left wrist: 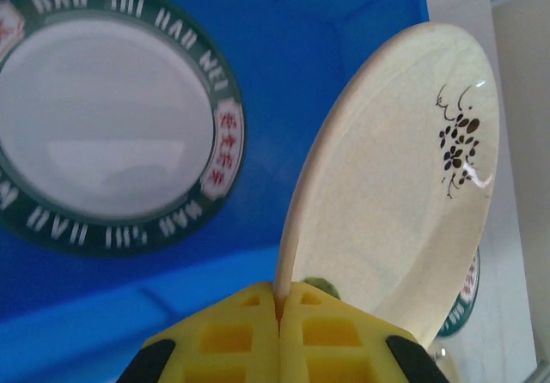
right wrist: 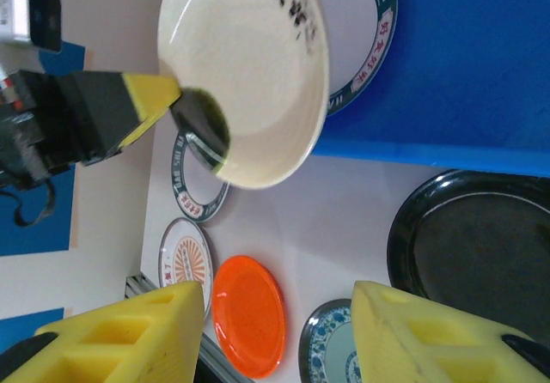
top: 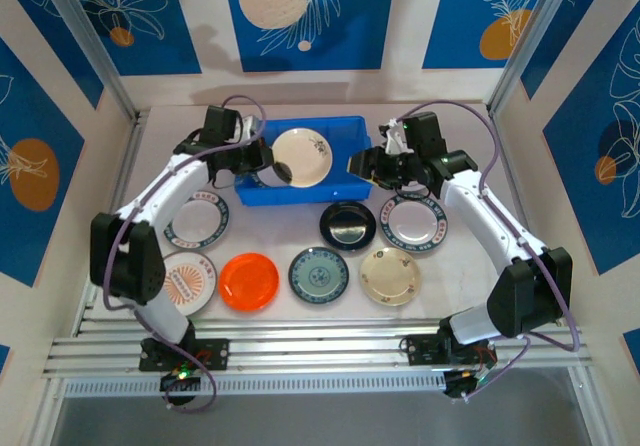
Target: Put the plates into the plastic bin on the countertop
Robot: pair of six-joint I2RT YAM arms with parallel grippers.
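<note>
The left gripper [left wrist: 279,301] is clamped on the rim of the cream plate [left wrist: 404,185], held tilted above the blue plastic bin [left wrist: 326,22]; the right gripper [right wrist: 277,314], jaws apart and empty, hovers just beside the bin's right end.

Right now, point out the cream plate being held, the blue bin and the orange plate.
held cream plate [top: 302,156], top external view, its centre.
blue bin [top: 315,197], top external view, its front wall.
orange plate [top: 249,281], top external view, its centre.

A lab's robot test booth.
Blue printed panels [top: 300,16] walled a white table [top: 280,231] edged with metal rails [top: 300,351]; a left arm [top: 165,191] and right arm [top: 490,216] were bolted there.
</note>
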